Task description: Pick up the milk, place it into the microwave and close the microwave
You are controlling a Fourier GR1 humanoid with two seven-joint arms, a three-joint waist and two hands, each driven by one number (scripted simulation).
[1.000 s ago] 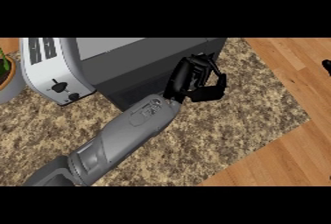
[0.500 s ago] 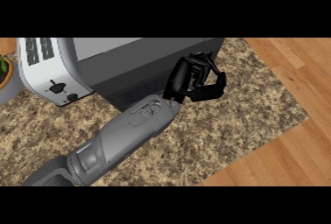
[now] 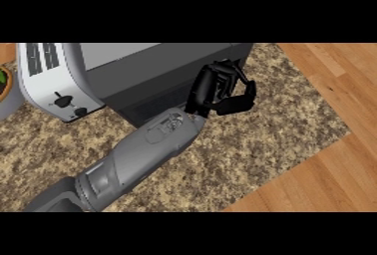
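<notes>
Left hand (image 3: 218, 92): black, just off centre toward 1 o'clock; fingers bent toward the thumb; it overlaps the microwave's right front corner, and contact cannot be told.
Left forearm (image 3: 140, 154): grey, slanting from 7 o'clock up to the hand.
Microwave (image 3: 158, 69): dark grey box at 12 o'clock with a lighter top.
Toaster (image 3: 52, 79): white, at 10 o'clock, 2 slots on top, just beside the microwave's left side.
Counter (image 3: 243, 149): speckled brown stone under everything.
Wooden surface (image 3: 331, 149): from 1 to 5 o'clock.
</notes>
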